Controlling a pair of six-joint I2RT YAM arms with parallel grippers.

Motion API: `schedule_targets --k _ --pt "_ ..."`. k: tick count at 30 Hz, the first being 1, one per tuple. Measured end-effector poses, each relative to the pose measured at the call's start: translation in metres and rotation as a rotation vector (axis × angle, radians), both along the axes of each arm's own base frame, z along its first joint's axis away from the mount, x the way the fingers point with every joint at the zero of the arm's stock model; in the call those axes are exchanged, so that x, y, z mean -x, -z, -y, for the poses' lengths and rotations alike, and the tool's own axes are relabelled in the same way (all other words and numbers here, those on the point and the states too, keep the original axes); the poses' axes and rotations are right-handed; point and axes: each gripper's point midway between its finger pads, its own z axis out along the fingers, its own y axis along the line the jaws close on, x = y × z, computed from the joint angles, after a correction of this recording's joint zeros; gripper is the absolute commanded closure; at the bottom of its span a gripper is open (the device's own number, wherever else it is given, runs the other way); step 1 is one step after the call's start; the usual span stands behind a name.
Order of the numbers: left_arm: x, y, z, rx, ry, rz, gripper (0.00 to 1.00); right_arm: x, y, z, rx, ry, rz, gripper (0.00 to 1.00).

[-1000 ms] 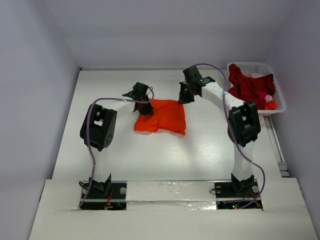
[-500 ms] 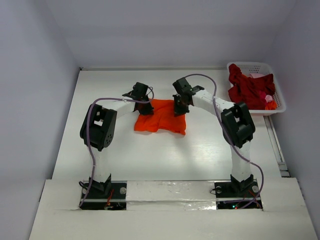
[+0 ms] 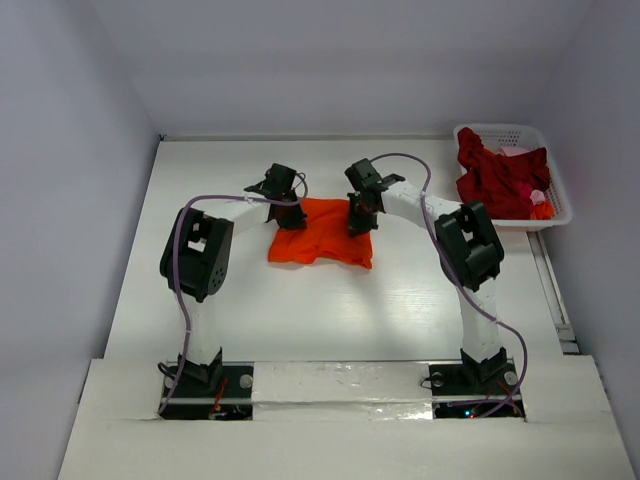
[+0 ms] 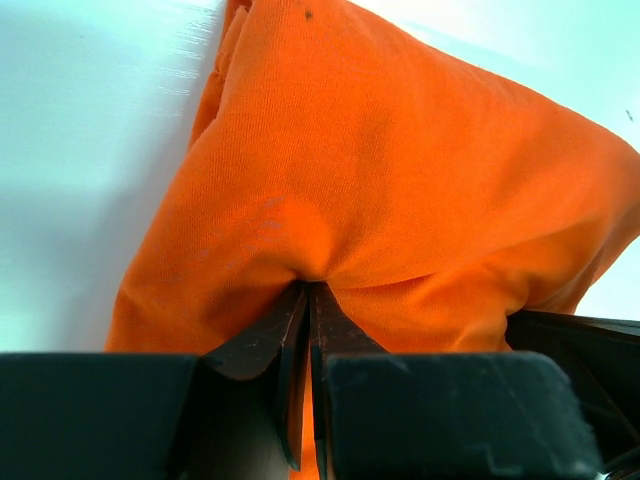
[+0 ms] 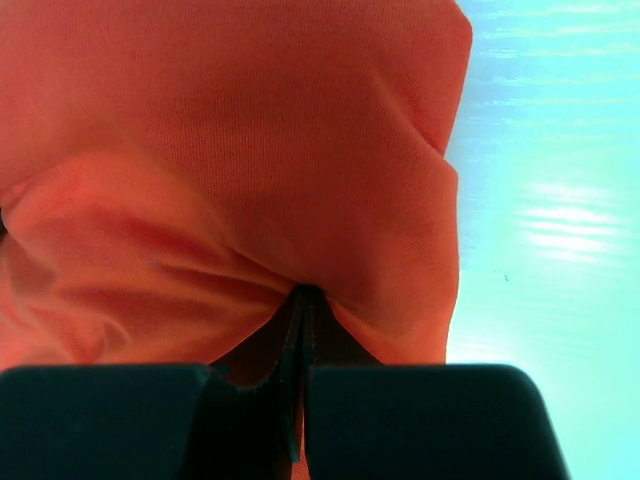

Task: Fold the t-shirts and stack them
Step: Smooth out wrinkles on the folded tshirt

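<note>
Top external view: two white-and-black robot arms reach forward over a white table (image 3: 330, 310). Between their ends lies a plain bright orange cloth t-shirt (image 3: 322, 235). It is bunched into a rough rectangle near the middle of the table, slightly toward the far side. The left gripper (image 3: 290, 220) sits at the shirt's far left corner and the right gripper (image 3: 360, 222) at its far right edge, both down at the cloth.

At the far right corner of the table stands a white plastic lattice basket (image 3: 505, 131). Inside it, a heap of dark red t-shirts (image 3: 497, 172) is piled loosely, with one edge draped over the basket's left rim. A small pink scrap (image 3: 537, 196) and a bit of orange cloth (image 3: 541, 210) show at the basket's near right corner; what they belong to cannot be told. The basket is well apart from the orange shirt.

Left wrist view: the left gripper's dark fingers (image 4: 262, 345) are pressed together with a fold of the orange fabric pinched between them. The cloth puckers at the pinch and spreads away across the pale table.

Right wrist view: the right gripper's jaws are likewise closed tight on a pinch of the orange shirt. Wrinkles fan out from the grip, and table surface shows to the right of the cloth.
</note>
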Motion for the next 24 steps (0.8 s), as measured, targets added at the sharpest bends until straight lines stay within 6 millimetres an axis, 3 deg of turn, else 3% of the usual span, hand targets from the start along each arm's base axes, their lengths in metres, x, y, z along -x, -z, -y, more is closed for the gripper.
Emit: schedule_targets --k 15,24 --pt "-0.010 0.001 0.003 -0.005 0.001 -0.004 0.97 -0.034 0.000 0.011 -0.057 0.052 -0.017 1.00" --pt "-0.023 0.000 0.007 -0.008 0.007 0.000 0.97 -0.039 0.000 0.016 -0.062 0.064 -0.026 1.00"
